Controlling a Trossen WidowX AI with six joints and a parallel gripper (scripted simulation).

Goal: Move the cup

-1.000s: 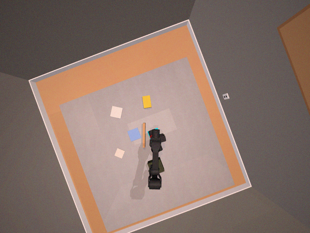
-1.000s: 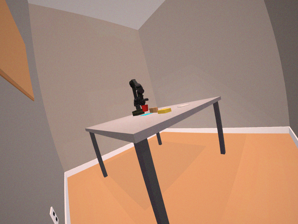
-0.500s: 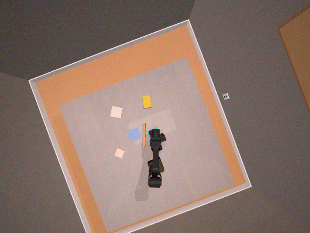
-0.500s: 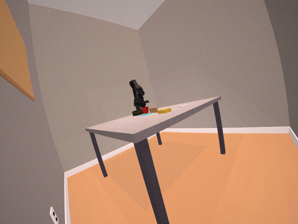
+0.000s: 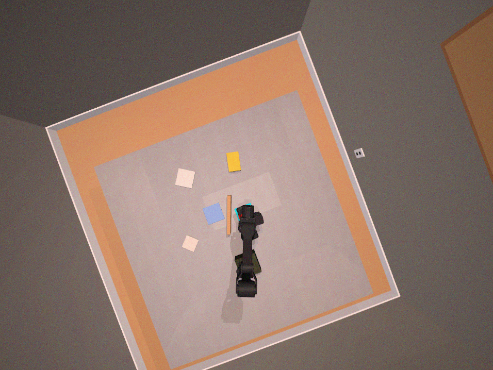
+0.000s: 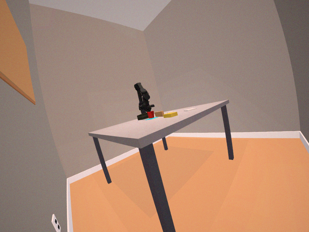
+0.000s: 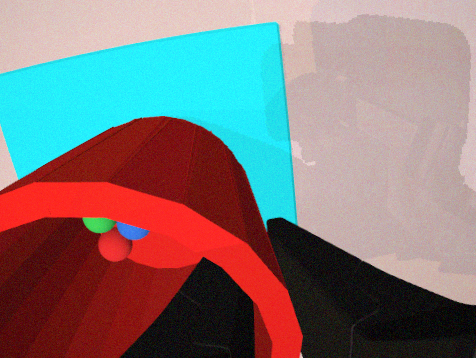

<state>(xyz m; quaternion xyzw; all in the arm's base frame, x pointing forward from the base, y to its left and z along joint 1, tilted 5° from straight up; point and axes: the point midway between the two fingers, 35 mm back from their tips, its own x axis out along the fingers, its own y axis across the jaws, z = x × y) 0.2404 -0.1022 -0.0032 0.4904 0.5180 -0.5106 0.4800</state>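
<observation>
Top view: the arm (image 5: 247,254) hides nearly all of the red cup (image 5: 241,215) and most of the cyan pad (image 5: 247,205) — only slivers show. Wrist view: the cup (image 7: 153,220) is cut off at left and bottom; its rim is bright red, its outer wall darker. Green, blue and red marbles (image 7: 115,236) lie at its bottom. The jaws are clamped on the rim, one inside, one outside. Exterior view: the cup (image 6: 150,114) stands upright over the pad on the worktop (image 6: 139,129) — contact cannot be told.
</observation>
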